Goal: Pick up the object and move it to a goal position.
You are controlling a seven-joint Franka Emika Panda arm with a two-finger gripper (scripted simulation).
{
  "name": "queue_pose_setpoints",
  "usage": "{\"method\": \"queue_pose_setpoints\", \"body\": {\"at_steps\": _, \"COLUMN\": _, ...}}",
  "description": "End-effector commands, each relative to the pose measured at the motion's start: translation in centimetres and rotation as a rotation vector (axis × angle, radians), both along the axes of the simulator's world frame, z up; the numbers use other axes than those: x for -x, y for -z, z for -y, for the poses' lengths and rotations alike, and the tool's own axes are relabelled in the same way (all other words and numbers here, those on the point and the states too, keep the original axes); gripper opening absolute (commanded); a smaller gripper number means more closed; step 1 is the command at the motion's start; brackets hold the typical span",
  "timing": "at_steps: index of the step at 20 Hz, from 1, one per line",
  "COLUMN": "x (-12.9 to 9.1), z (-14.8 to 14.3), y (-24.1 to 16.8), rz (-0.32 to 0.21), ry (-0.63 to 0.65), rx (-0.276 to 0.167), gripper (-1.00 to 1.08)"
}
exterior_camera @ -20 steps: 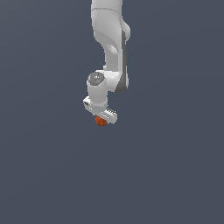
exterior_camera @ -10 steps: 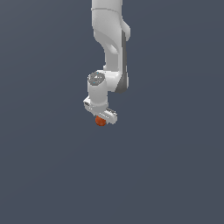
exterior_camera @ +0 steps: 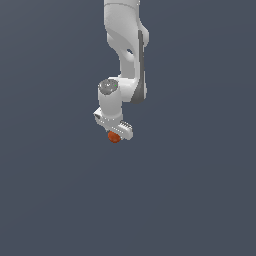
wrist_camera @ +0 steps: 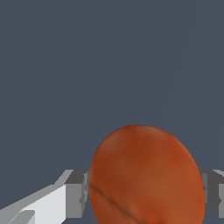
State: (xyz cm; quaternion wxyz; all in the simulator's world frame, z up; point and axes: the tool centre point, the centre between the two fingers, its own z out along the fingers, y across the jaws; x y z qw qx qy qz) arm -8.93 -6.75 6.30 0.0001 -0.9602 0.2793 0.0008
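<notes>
Fingers [wrist_camera: 76, 192] clamped on orange-red ball [wrist_camera: 146, 177] — plain grey backdrop, white arm [exterior_camera: 127, 50] above

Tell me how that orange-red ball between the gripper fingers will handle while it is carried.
The orange-red ball looks round and smooth, so it would probably roll if released. The fingers of the gripper meet it only at its sides, so it may slip. It shows no denting, so it seems fairly stiff.
</notes>
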Motion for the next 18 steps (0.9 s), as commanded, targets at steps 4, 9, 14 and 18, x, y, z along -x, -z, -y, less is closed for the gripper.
{"method": "queue_pose_setpoints", "body": {"at_steps": 4, "x": -0.3, "z": 0.8, "y": -3.1, "rz": 0.003, "ry": 0.001, "rx": 0.000, "gripper": -1.00}}
{"method": "queue_pose_setpoints", "body": {"at_steps": 9, "x": -0.7, "z": 1.8, "y": -7.2, "rz": 0.002, "ry": 0.001, "rx": 0.000, "gripper": -1.00}}
{"method": "queue_pose_setpoints", "body": {"at_steps": 14, "x": -1.2, "z": 3.1, "y": -12.3, "rz": 0.002, "ry": 0.002, "rx": 0.001, "gripper": -1.00}}
{"method": "queue_pose_setpoints", "body": {"at_steps": 18, "x": -1.5, "z": 4.1, "y": -16.4, "rz": 0.002, "ry": 0.002, "rx": 0.001, "gripper": -1.00}}
